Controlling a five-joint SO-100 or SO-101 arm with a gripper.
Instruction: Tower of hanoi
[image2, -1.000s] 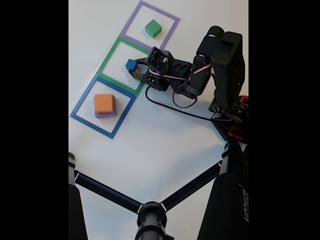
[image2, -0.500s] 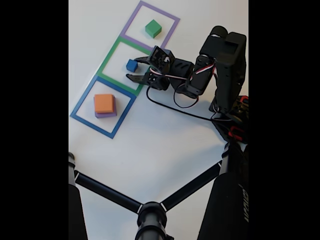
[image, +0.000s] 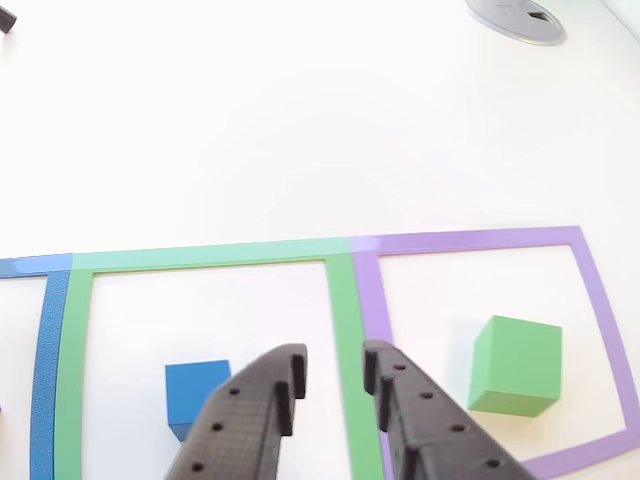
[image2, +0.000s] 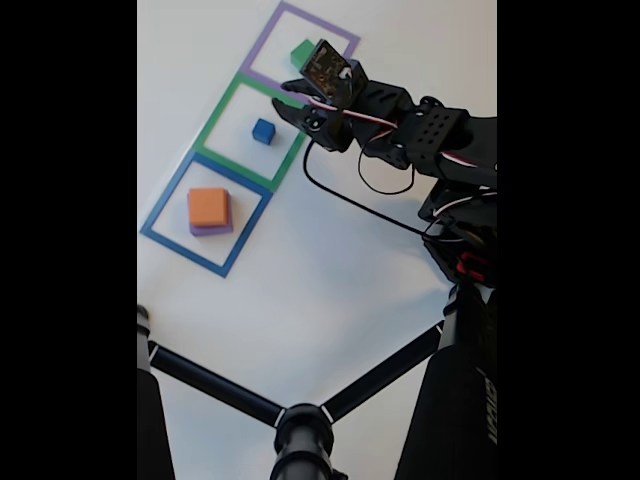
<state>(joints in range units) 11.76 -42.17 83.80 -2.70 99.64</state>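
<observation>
The small blue cube sits alone inside the green tape square. It shows again in the other view, just left of my left finger. The green block rests in the purple tape square; in the fixed view the gripper partly covers the green block. In the blue tape square the orange block lies on the wider purple block. My gripper is open and holds nothing, hovering over the border between the green and purple squares.
Black tripod legs cross the bottom of the fixed view. The arm's black cable loops over the white table right of the squares. A grey round disc lies at the table's far edge.
The gripper opened around the blue cube and left it in the green square. It then rose and swung toward the purple square and the green block.
</observation>
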